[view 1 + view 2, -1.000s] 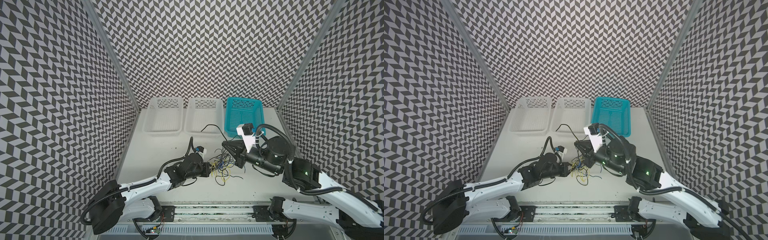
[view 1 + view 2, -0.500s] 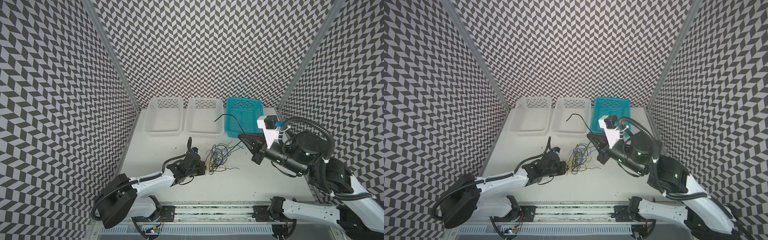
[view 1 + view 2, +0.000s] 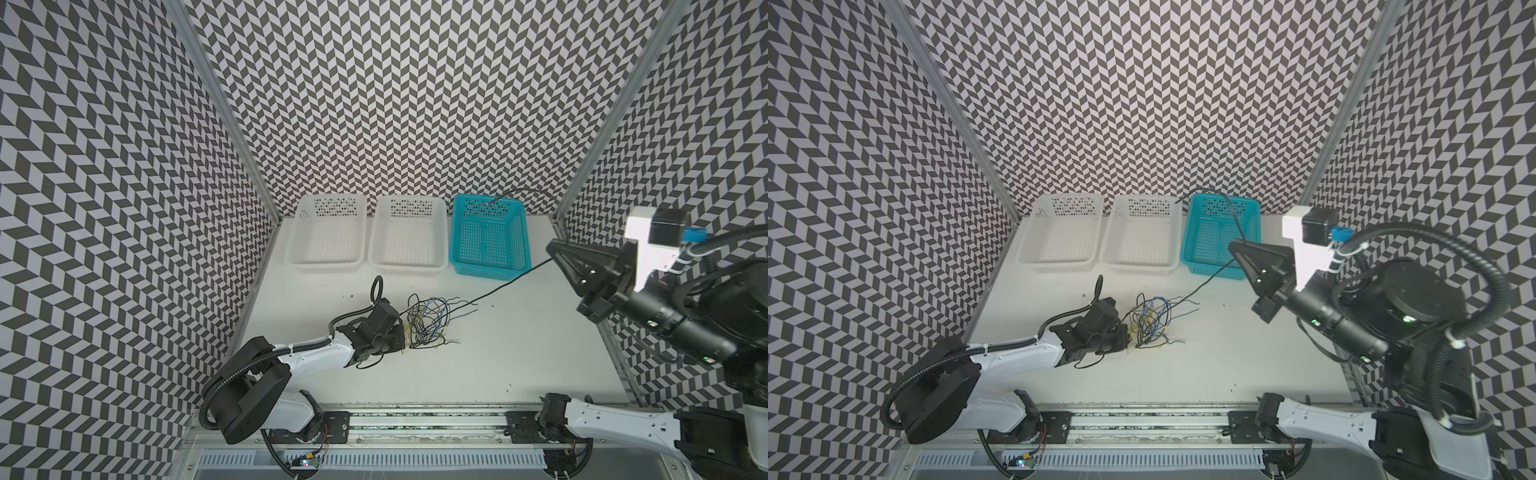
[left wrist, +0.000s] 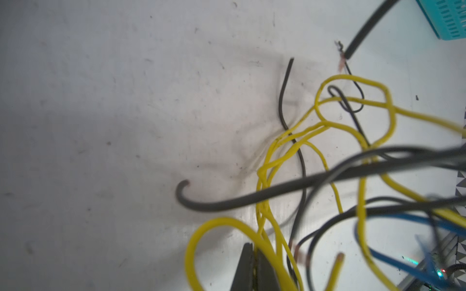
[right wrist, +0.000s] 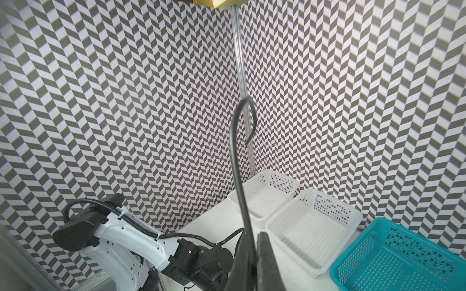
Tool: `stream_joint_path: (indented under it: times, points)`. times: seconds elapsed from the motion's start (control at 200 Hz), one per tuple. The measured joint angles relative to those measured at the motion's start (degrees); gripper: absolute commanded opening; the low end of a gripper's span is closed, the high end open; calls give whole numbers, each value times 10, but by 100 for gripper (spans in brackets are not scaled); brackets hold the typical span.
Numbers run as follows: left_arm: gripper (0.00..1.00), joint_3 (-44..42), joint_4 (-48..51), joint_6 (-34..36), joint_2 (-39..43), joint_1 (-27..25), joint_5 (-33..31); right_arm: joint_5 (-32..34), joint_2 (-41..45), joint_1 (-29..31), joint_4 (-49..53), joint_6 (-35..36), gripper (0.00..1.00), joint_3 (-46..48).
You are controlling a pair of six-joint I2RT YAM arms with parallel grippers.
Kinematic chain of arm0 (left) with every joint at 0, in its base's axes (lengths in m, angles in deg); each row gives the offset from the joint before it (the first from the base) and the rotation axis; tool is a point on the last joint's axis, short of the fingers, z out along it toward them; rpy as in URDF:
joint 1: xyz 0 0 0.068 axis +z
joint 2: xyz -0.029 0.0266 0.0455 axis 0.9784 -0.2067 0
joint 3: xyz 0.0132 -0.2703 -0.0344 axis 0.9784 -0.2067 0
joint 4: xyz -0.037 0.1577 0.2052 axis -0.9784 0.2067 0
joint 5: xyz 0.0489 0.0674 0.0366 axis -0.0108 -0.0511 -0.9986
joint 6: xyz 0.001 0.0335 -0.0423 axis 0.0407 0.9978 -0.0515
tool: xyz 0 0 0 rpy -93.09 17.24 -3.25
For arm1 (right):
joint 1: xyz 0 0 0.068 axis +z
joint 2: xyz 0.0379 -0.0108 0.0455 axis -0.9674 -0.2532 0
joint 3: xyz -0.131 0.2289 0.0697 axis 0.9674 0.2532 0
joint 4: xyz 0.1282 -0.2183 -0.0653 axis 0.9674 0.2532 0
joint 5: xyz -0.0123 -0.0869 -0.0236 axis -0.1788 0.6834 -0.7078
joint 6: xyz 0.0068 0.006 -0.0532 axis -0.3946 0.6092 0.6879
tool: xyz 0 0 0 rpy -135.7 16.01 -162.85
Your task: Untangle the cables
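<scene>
on the desk [image 3: 478, 374], nearest the front, the left gripper [image 3: 401, 337] lies low against the near-left edge of the tangle [image 3: 428, 322] of cables. its jaws are pressed together on a yellow strand [image 4: 261, 219], as the left wrist view shows. the tangle sits mid-desk, with black, yellow and blue wires looped through one another. above and to the right of the tangle, well apart from it, the right gripper [image 3: 555, 249] hangs in the air with its jaws clamped on one black cable [image 3: 507, 283]. that cable runs in a straight line down to the tangle's right edge, and its loose tail curls up past the jaws. i cannot tell whether its lower end is free of the knot. if it is snagged, a further pull would likely drag the whole tangle along, tighten a loop, or slip the thin yellow strand out of the left jaws. the black cable could also slide through the right jaws, being so much thinner than they are. beyond the tangle, along the back wall, three baskets stand in a row. they are a far-left white basket [image 3: 322, 266], a middle white basket [image 3: 409, 269] and one teal basket [image 3: 492, 272]. by count there are two grippers, three baskets, one cable drawn out and three wire colours. the strands are too interlaced to number.
</scene>
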Motion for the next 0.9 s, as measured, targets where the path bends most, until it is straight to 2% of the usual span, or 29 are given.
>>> stream_joint_path:
  times: [0.235,0.341,0.576,0.901]
  points:
    - [0,-3,2,0,-23,13,-3,11,-31,0,44,18,0,-198]
    - [0,-2,-7,-1,-28,13,-3,11,-40,0,58,22,0,-241]
    - [0,1,-6,0,-28,14,-2,24,-62,0,85,40,0,-235]
    - [0,1,28,11,32,3,-9,92,-74,0,71,77,0,-136]
